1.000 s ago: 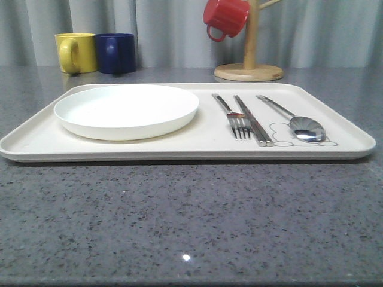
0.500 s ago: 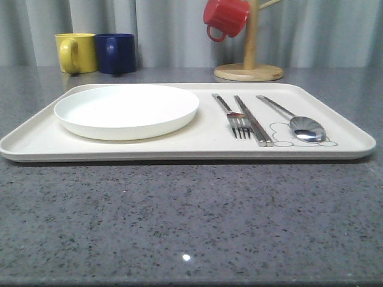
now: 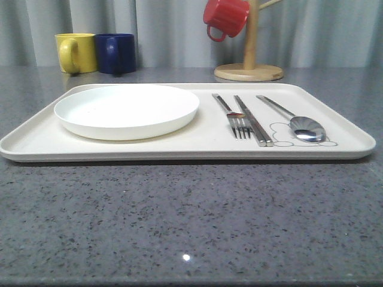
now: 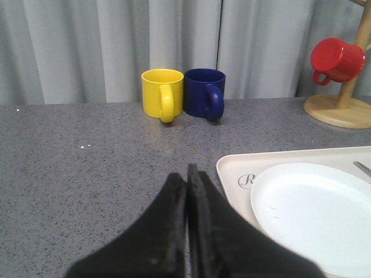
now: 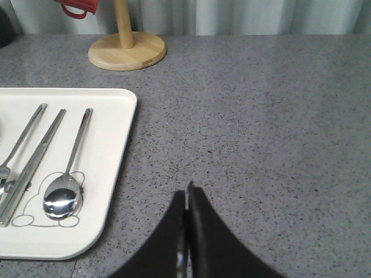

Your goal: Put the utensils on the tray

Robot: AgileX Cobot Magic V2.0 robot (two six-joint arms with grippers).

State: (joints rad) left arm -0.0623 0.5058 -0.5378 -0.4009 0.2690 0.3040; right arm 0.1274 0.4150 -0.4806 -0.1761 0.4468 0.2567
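The cream tray (image 3: 203,146) lies across the middle of the grey table. On its right part rest a fork (image 3: 234,116), a pair of metal chopsticks (image 3: 252,119) and a spoon (image 3: 296,119), side by side, the spoon's bowl over the rabbit drawing. The right wrist view has the same three: fork (image 5: 20,142), chopsticks (image 5: 35,165), spoon (image 5: 66,179), on the tray (image 5: 113,174). My right gripper (image 5: 187,191) is shut and empty over bare table to the right of the tray. My left gripper (image 4: 188,172) is shut and empty beside the tray's (image 4: 232,168) left end.
A round white plate (image 3: 127,109) sits on the tray's left half. A yellow mug (image 3: 76,52) and a blue mug (image 3: 115,52) stand at the back left. A wooden mug tree (image 3: 249,66) with a red mug (image 3: 225,17) stands at the back right.
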